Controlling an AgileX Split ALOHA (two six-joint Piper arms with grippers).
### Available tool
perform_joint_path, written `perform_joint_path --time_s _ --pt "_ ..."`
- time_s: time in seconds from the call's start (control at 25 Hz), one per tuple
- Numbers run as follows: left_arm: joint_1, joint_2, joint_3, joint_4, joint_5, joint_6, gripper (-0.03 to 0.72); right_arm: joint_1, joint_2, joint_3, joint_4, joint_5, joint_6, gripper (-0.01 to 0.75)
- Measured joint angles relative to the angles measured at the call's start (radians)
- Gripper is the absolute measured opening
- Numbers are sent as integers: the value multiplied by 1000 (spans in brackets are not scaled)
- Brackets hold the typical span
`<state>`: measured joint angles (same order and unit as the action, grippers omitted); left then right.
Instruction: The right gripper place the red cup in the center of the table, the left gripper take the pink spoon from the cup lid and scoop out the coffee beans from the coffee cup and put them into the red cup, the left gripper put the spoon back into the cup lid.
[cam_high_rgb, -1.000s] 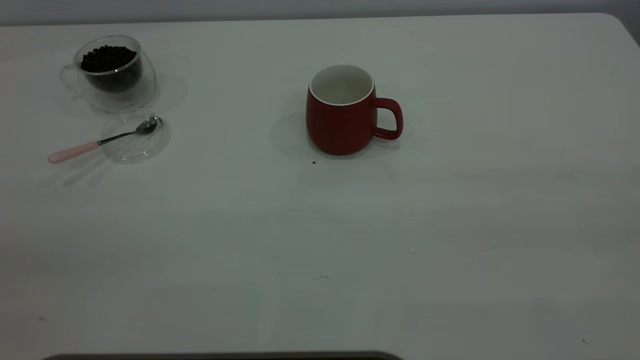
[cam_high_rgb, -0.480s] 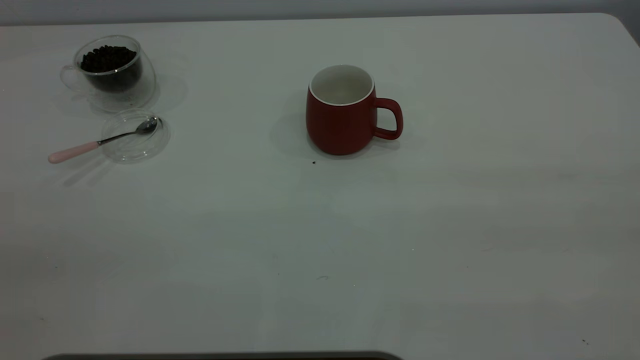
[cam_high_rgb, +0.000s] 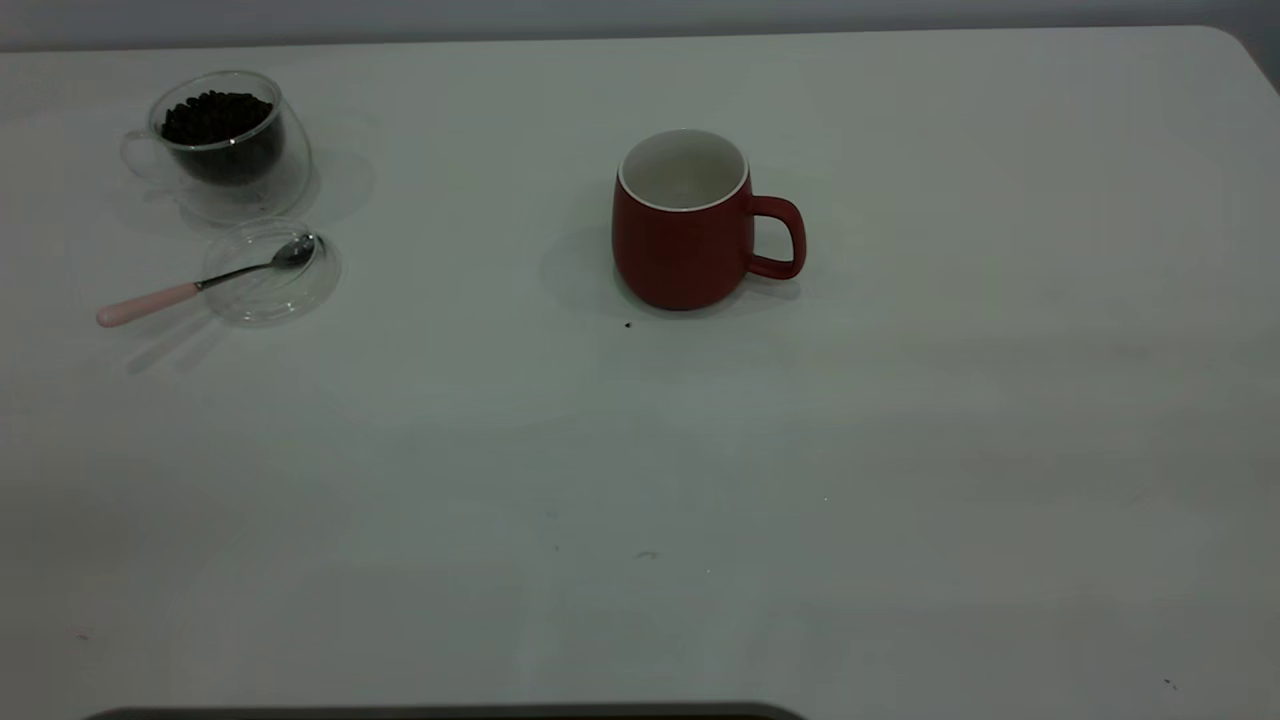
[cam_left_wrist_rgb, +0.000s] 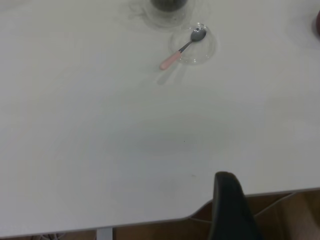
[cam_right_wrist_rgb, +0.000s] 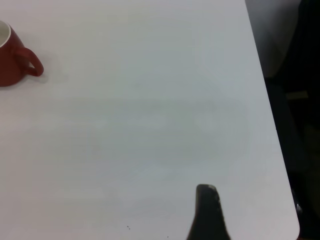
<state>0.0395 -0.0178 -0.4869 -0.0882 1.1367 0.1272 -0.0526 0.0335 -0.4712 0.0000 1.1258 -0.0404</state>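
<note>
2 pincers barely in view, left pincer (cam_left_wrist_rgb: 231, 210) and right pincer (cam_right_wrist_rgb: 207, 215) touching nothing, opening indiscernible.

Tabletop: we see a plain white table (cam_high_rgb: 900, 450) filling nearly the whole exterior frame, with a rounded corner at upper right.
Specks: we count a few tiny dark flecks low in the frame.
Wall: we make out a grey band (cam_high_rgb: 600, 15) along the top edge.
Light: we find it soft and even, shadows faint.
Beyond the edge: in the right wrist view, a dark area (cam_right_wrist_rgb: 300, 100) at right.
</note>
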Motion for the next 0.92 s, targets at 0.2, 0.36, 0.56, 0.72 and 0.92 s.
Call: perform_joint_path --time_s 0.2,0.36,0.56,0.72,0.92 --pt "0 0 0 0 0 0 479 0 0 0 0 0 0 591" --pt "0 0 0 0 0 0 479 0 0 0 0 0 -4 591" --pt "0 0 0 0 0 0 479 0 0 0 13 0 -30 591" --pt "0 0 0 0 0 0 479 0 0 0 34 0 -58 591" --pt "0 0 0 0 0 0 479 0 0 0 46 0 -67 591"
